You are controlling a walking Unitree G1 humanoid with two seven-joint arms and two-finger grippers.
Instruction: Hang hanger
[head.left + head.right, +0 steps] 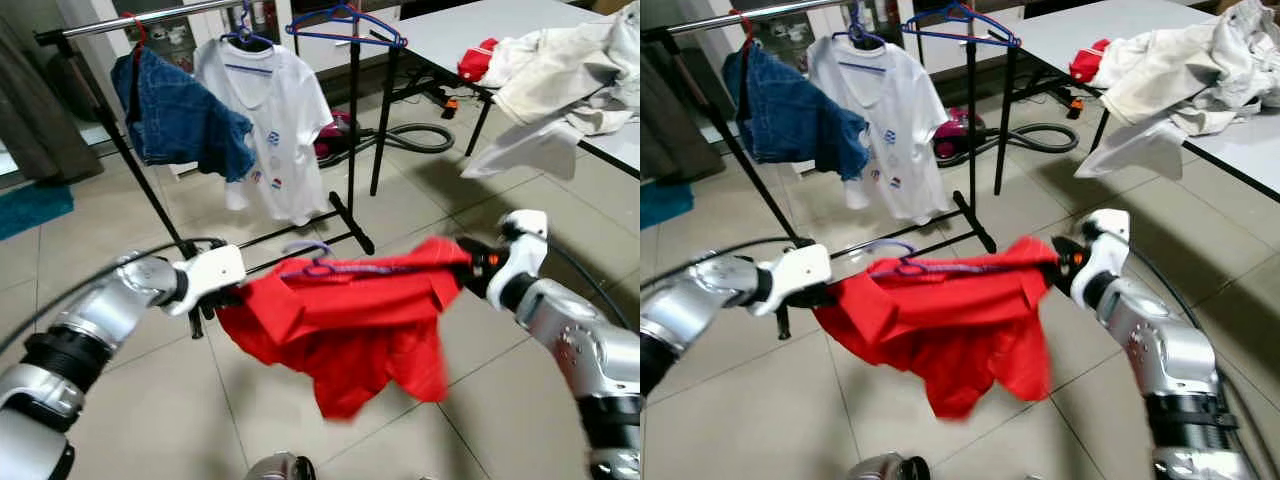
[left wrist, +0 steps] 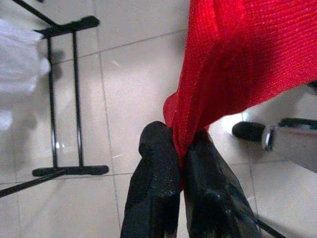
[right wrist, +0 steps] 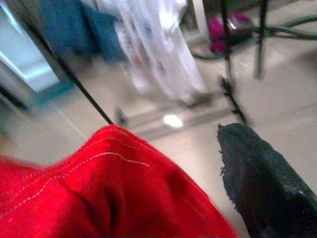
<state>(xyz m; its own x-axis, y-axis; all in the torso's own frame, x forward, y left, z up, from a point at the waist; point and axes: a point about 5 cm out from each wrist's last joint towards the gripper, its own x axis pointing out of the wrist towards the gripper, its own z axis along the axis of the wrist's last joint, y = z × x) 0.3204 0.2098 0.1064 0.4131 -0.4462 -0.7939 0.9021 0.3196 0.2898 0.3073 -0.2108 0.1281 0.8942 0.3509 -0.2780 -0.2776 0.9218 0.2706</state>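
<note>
A red shirt (image 1: pixel 350 320) on a purple hanger (image 1: pixel 312 252) is stretched in the air between my two grippers, low in front of me. My left gripper (image 2: pixel 181 148) is shut on the shirt's left shoulder, cloth pinched between its black fingers (image 2: pixel 153 168). At the other end, my right gripper (image 1: pixel 470 262) holds the shirt's right shoulder; one black finger (image 3: pixel 262 173) shows beside the red cloth (image 3: pixel 99 183). The clothes rack's rail (image 1: pixel 150 18) runs ahead at upper left, well above the hanger's hook.
On the rail hang blue denim shorts (image 1: pixel 180 115), a white T-shirt (image 1: pixel 275 120) and a bare blue hanger (image 1: pixel 345 22). The rack's black foot (image 1: pixel 350 225) lies on the tiles. A grey table (image 1: pixel 470 30) with heaped clothes (image 1: pixel 560 70) stands right; a vacuum hose (image 1: pixel 410 135) lies under it.
</note>
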